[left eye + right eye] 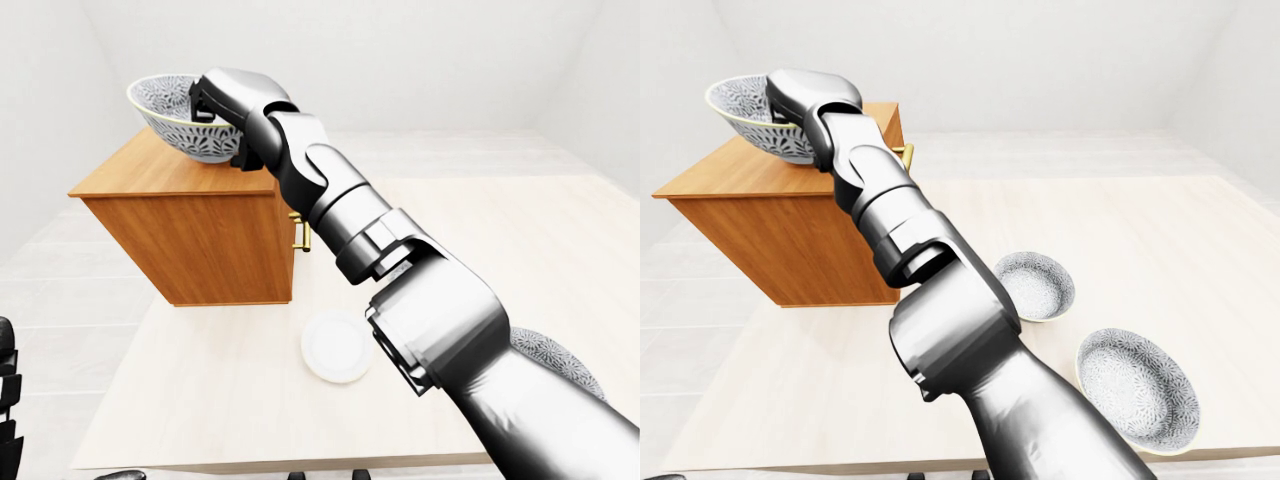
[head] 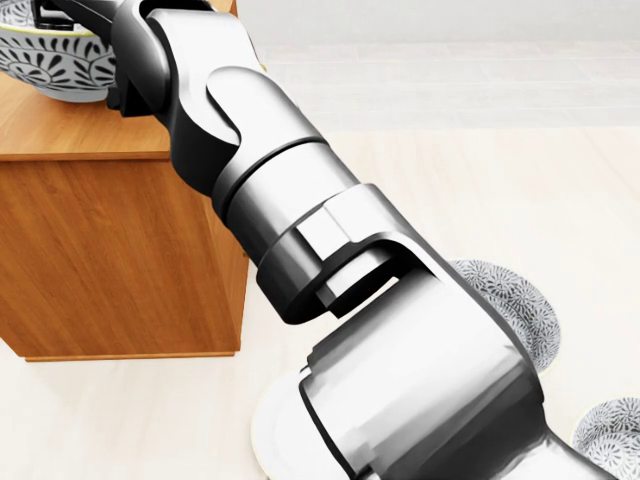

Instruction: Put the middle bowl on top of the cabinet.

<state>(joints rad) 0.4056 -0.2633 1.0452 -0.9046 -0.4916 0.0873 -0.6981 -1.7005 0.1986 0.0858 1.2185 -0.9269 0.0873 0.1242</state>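
The middle bowl point(image 1: 170, 120), grey-patterned with a pale rim, is sitting over the top of the cabinet point(image 1: 200, 240), toward the upper part of that wooden surface in the left-eye view. Whether its base is touching the wood or hanging just above it cannot be told. The right hand point(image 1: 225, 105) is gripping the bowl, its fingers closing on the rim at the bowl's right side. Bare wood is lying open below and to the left of the bowl, out to the cabinet's edges. A brass handle point(image 1: 298, 235) is sticking out of the cabinet's right face. The cabinet is standing on the pale table point(image 1: 200, 390), with a white plate point(image 1: 338, 347) lying near it. A second bowl point(image 1: 1037, 283) and a third bowl point(image 1: 1137, 388) are resting well apart from the cabinet, toward the right. The right arm point(image 2: 400, 380) is filling much of the head view, covering part of the plate. A dark segmented shape point(image 1: 6, 400) is showing at the left-eye view's left edge, too little to identify.
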